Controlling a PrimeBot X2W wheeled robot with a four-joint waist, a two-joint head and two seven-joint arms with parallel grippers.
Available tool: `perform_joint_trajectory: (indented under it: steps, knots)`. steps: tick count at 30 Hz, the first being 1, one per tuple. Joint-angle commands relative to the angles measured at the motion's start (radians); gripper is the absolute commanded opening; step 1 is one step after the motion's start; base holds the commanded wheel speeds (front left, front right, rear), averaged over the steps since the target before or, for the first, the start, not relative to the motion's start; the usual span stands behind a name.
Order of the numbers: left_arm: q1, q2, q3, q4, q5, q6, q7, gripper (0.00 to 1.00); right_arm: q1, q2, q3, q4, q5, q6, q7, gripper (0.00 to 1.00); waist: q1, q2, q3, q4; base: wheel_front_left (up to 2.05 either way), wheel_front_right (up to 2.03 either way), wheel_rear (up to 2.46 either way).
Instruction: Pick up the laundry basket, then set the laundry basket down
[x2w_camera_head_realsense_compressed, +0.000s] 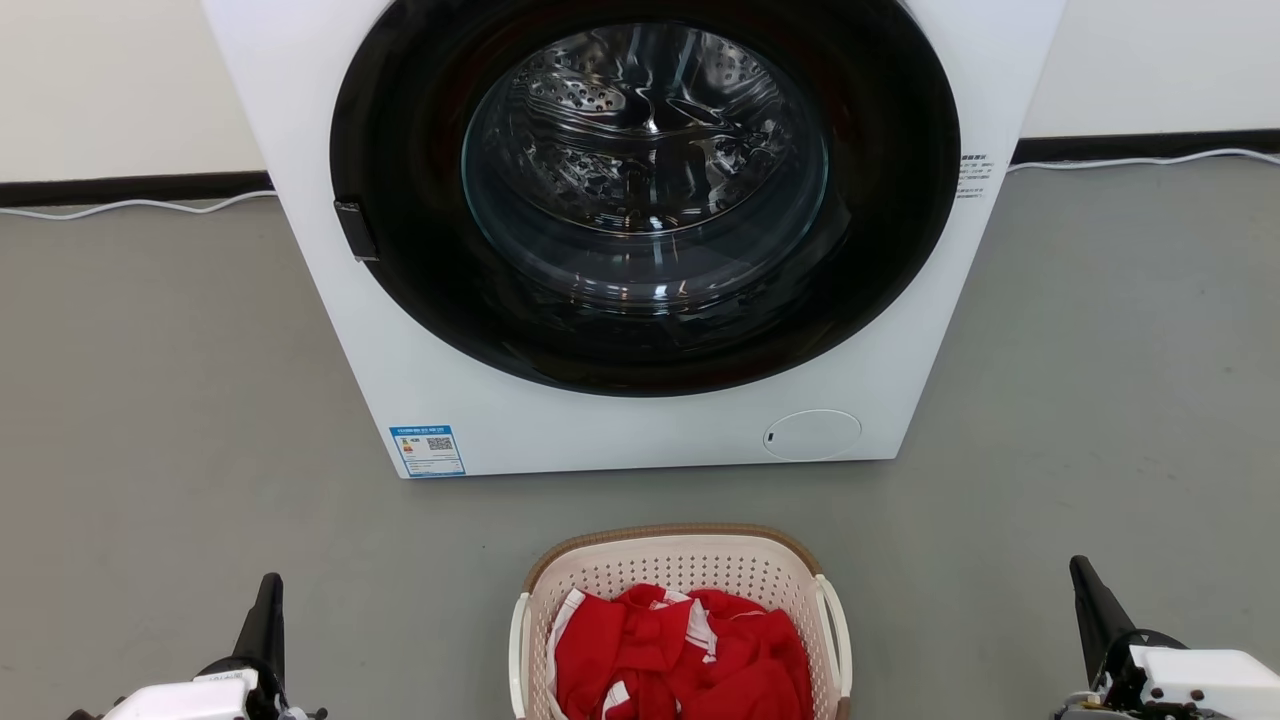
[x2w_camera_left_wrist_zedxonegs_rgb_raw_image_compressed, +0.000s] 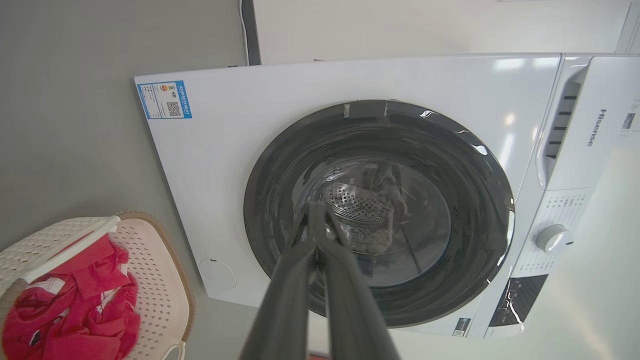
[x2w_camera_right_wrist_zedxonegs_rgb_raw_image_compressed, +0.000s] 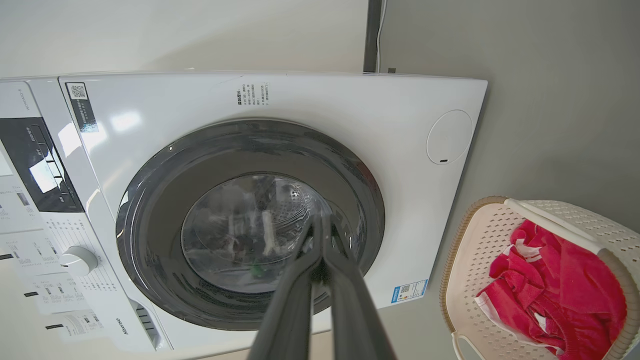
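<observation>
The cream laundry basket with a brown rim and white loop handles stands on the grey floor at the bottom centre of the head view, red clothing piled inside. It also appears at the lower left of the left wrist view as the laundry basket and at the lower right of the right wrist view as the laundry basket. My left gripper is shut and empty, well to the basket's left. My right gripper is shut and empty, well to its right. Fingertips meet in the left gripper and the right gripper.
A white front-loading washing machine with a dark round door stands just beyond the basket. A white cable runs along the dark skirting at the wall. Grey floor spreads on both sides of the machine and basket.
</observation>
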Motion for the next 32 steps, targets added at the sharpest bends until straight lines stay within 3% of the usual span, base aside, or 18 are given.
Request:
perform_joint_trajectory:
  steps: [1, 32]
  knots:
    - [-0.048, 0.012, 0.033, -0.021, 0.008, -0.01, 0.008, 0.0, -0.046, -0.014, 0.019, -0.03, 0.006, 0.003, 0.008, 0.0, 0.0, -0.0001, 0.0, 0.0, 0.0, 0.0, 0.0]
    - [-0.048, 0.011, 0.034, -0.021, 0.008, -0.01, 0.009, 0.0, -0.046, -0.014, 0.019, -0.03, 0.006, 0.003, 0.009, 0.0, 0.0, -0.0001, 0.0, 0.0, 0.0, 0.0, 0.0]
